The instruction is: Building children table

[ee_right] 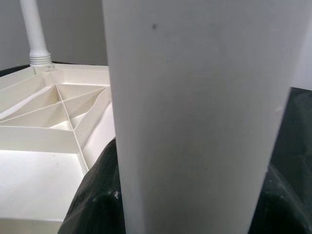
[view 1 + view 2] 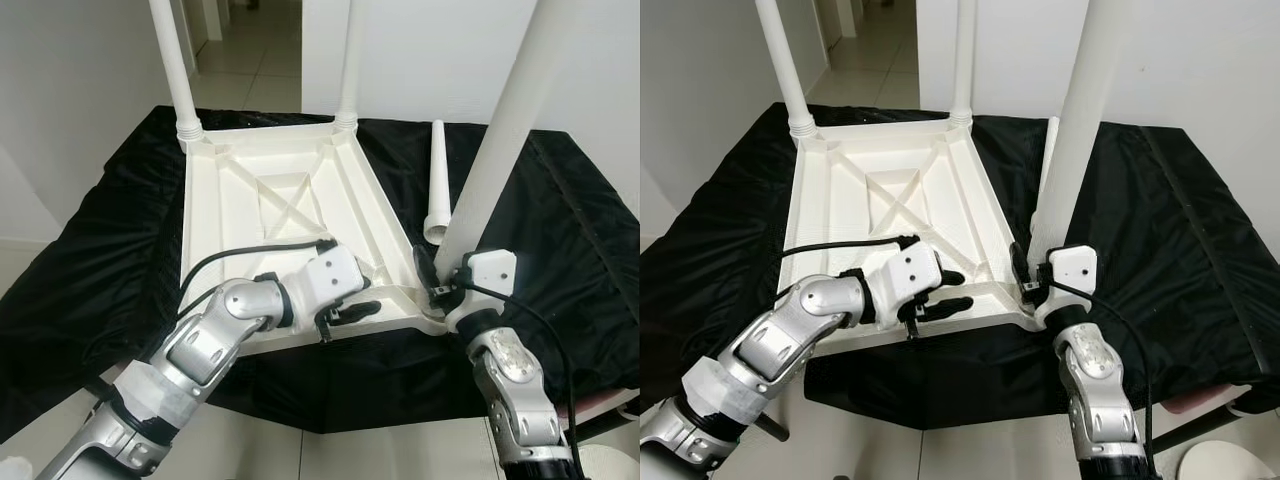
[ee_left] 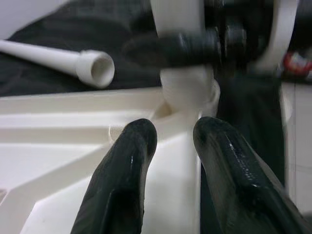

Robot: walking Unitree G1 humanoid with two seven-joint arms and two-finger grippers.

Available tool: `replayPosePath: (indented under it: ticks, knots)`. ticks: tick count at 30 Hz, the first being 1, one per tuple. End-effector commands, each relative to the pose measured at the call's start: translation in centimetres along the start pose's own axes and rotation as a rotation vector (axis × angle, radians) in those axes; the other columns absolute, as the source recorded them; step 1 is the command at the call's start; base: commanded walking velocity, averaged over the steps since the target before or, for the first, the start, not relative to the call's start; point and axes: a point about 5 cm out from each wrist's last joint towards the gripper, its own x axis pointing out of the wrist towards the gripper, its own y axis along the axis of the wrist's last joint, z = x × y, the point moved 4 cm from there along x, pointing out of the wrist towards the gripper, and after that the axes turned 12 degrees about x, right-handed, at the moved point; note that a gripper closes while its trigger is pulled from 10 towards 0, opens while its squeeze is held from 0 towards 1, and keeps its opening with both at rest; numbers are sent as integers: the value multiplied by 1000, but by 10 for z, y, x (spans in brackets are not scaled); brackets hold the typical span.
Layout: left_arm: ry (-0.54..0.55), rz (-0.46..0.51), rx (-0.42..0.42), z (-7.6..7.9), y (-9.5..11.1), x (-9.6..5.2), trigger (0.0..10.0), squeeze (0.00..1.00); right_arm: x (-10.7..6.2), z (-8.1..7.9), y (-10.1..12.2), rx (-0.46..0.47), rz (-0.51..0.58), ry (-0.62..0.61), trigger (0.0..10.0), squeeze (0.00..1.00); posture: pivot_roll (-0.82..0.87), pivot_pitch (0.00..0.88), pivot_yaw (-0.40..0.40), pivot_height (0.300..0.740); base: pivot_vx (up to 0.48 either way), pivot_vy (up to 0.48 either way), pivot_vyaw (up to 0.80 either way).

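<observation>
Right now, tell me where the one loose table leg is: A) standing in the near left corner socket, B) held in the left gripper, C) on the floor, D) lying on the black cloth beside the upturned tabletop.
D: the loose leg lies flat on the black cloth, right of the upturned tabletop.

Black cloth (image 2: 110,240) spread over the stand — upturned white tabletop (image 2: 250,215) and loose leg (image 2: 438,180) on it.

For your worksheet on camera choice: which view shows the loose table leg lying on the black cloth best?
The left eye view: the loose leg lies whole beside the tabletop. The right eye view hides most of it; the left wrist view shows its open end.
</observation>
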Motion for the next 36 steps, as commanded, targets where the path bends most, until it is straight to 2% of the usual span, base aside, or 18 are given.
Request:
replayPosePath:
  ticks: [1, 6, 13, 19, 23, 29, 32, 36]
  knots:
    - [62, 32, -72, -11, 7, -6, 10000, 0, -12, 7, -21, 27, -78, -26, 10000, 0, -3, 22, -9, 740, 0, 0, 0]
    - [64, 90, -112, -12, 22, -8, 10000, 0, -19, 14, -30, 28, -110, -35, 10000, 0, -7, 26, -3, 740, 0, 0, 0]
    - [70, 89, -113, -14, 24, -7, 10000, 0, -20, 18, -37, 22, -120, -32, 10000, 0, -9, 29, 6, 740, 0, 0, 0]
    - [68, 100, -121, -14, 28, -7, 10000, 0, -11, 13, -42, 25, -130, -11, 10000, 0, -9, 34, 12, 740, 0, 0, 0]
    - [62, 103, -139, -12, 32, -7, 10000, 0, -5, 6, -42, 17, -129, 47, 10000, 0, -4, 47, 14, 740, 0, 0, 0]
    - [66, 105, -144, -12, 33, -7, 10000, 0, -4, 0, -42, -14, -135, 105, 10000, 0, -2, 51, 15, 740, 0, 0, 0]
    - [69, 107, -148, -12, 34, -7, 10000, 0, -9, -7, -45, -37, -151, 191, 10000, 0, -2, 55, 17, 740, 0, 0, 0]
    - [72, 105, -150, -14, 35, -7, 10000, 0, -13, -7, -49, -32, -177, 215, 10000, 0, -4, 58, 17, 740, 0, 0, 0]
